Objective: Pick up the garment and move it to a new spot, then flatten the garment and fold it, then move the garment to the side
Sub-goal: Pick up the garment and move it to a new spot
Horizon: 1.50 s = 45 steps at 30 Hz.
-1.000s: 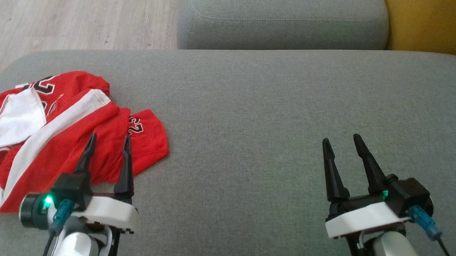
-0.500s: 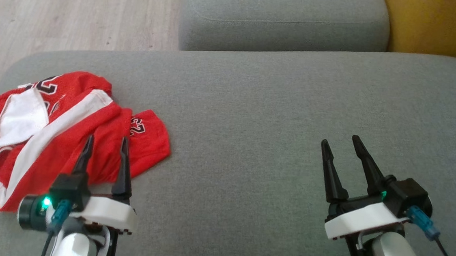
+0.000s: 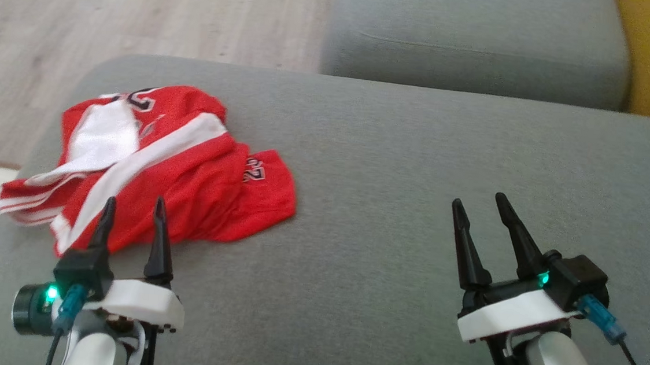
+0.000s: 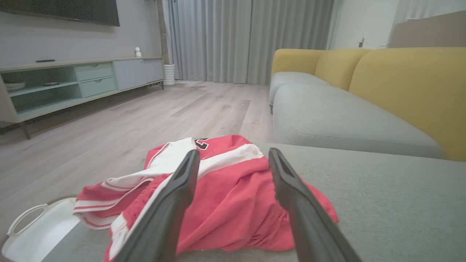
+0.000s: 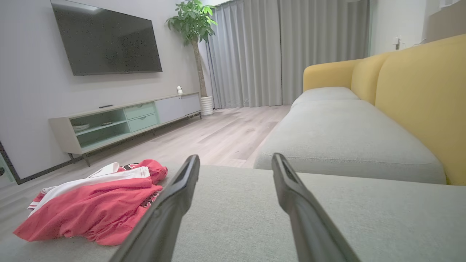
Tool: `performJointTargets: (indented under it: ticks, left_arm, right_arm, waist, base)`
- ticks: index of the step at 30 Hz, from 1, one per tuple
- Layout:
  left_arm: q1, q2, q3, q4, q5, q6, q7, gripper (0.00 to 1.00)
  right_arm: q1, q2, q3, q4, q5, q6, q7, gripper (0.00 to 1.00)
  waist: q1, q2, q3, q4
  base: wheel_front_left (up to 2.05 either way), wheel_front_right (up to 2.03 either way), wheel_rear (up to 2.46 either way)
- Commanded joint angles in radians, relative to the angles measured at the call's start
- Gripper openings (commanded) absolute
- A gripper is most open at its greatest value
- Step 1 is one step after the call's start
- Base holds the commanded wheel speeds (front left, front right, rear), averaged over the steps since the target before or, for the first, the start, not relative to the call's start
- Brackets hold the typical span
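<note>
Garment crumpled at left edge of cushion, bare room rightward; left hand, right hand released, empty.

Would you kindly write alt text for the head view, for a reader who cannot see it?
A crumpled red and white garment lies at the left of a grey sofa cushion. The left gripper, open, points at its near edge from the lower left; the right gripper, open, sits over bare cushion at the lower right.
</note>
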Motion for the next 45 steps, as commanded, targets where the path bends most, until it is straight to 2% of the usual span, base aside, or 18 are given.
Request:
performJointTargets:
  ticks: [1, 7, 13, 21, 26, 29, 30, 36, 39, 42, 45]
  left_arm:
    - [-0.053, 0.009, 0.037, -0.027, -0.001, 0.004, -0.012, 1.00]
    - [-0.047, 0.009, 0.044, -0.017, 0.002, 0.000, -0.012, 1.00]
    - [-0.040, 0.012, 0.066, -0.007, 0.000, -0.005, -0.012, 1.00]
    - [-0.040, 0.014, 0.089, 0.000, -0.024, -0.028, -0.012, 1.00]
    - [-0.083, 0.018, 0.095, 0.002, -0.089, -0.083, 0.003, 1.00]
    - [-0.149, 0.052, 0.102, -0.016, -0.120, -0.118, 0.091, 1.00]
    - [-0.207, 0.075, 0.111, -0.023, -0.154, -0.141, 0.181, 1.00]
    - [-0.383, 0.168, 0.110, 0.033, -0.256, -0.197, 0.488, 1.00]
    - [-0.435, 0.176, 0.123, 0.066, -0.317, -0.207, 0.543, 1.00]
    - [-0.485, 0.225, 0.096, 0.145, -0.332, -0.217, 0.627, 1.00]
    - [-0.537, 0.244, 0.088, 0.237, -0.380, -0.222, 0.697, 1.00]
  right_arm:
    - [-0.033, 0.006, 0.018, -0.040, 0.009, 0.008, -0.011, 1.00]
    - [-0.026, 0.007, 0.017, -0.055, 0.022, 0.008, -0.011, 1.00]
    - [-0.024, 0.012, 0.029, -0.068, 0.033, 0.008, -0.011, 1.00]
    - [-0.026, 0.010, 0.038, -0.073, 0.039, 0.008, -0.011, 1.00]
    - [-0.028, 0.005, 0.044, -0.082, 0.050, 0.008, -0.011, 1.00]
    - [-0.038, -0.001, 0.040, -0.089, 0.060, 0.008, -0.011, 1.00]
    - [-0.043, -0.004, 0.037, -0.095, 0.060, 0.008, -0.011, 1.00]
    - [-0.062, -0.009, 0.035, -0.100, 0.060, 0.008, -0.011, 1.00]
    - [-0.071, -0.010, 0.038, -0.102, 0.060, 0.008, -0.011, 1.00]
    - [-0.087, -0.016, 0.046, -0.102, 0.063, 0.008, -0.011, 1.00]
    - [-0.103, -0.028, 0.051, -0.101, 0.067, 0.008, -0.011, 1.00]
  waist:
    - [0.0000, 0.0000, -0.003, 0.045]
    - [0.0000, 0.0000, -0.005, 0.144]
    - [0.0000, 0.0000, -0.004, 0.200]
    - [0.0000, 0.0000, 0.006, 0.207]
    - [0.0000, 0.0000, 0.021, 0.181]
    - [0.0000, 0.0000, 0.035, 0.162]
    - [0.0000, 0.0000, 0.044, 0.151]
    - [0.0000, 0.0000, 0.072, 0.095]
    - [0.0000, 0.0000, 0.086, 0.068]
    - [0.0000, 0.0000, 0.115, 0.023]
    - [0.0000, 0.0000, 0.146, -0.017]
  base:
    - [0.00, 0.00, 0.00]
    - [0.00, 0.00, 0.00]
    - [0.00, 0.00, 0.00]
    - [0.00, 0.00, 0.00]
    - [0.00, 0.00, 0.00]
    - [0.00, 0.00, 0.00]
    - [0.00, 0.00, 0.00]
    - [0.00, 0.00, 0.00]
    - [0.00, 0.00, 0.00]
    - [0.00, 0.00, 0.00]
    - [0.00, 0.00, 0.00]
